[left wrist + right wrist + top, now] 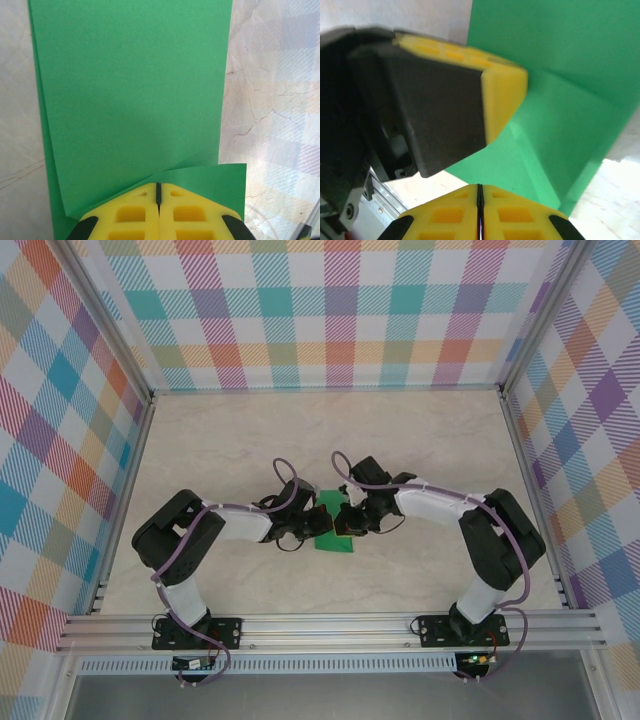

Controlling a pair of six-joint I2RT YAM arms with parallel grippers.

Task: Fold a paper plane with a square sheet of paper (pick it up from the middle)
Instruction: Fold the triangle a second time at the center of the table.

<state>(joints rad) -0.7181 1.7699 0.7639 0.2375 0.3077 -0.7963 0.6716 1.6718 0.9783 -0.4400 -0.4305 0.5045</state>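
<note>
Roughly, the square sheet of paper [333, 540] lies near-to-far.

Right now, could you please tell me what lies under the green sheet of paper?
Pale marbled tabletop shows around the green sheet of paper. Along its edges a second green layer peeks out beneath the top one. Its middle hides whatever lies below.

From above, my left gripper [308, 530] and right gripper [349, 524] hide most of the square sheet of paper [334, 542], folds included.
</note>
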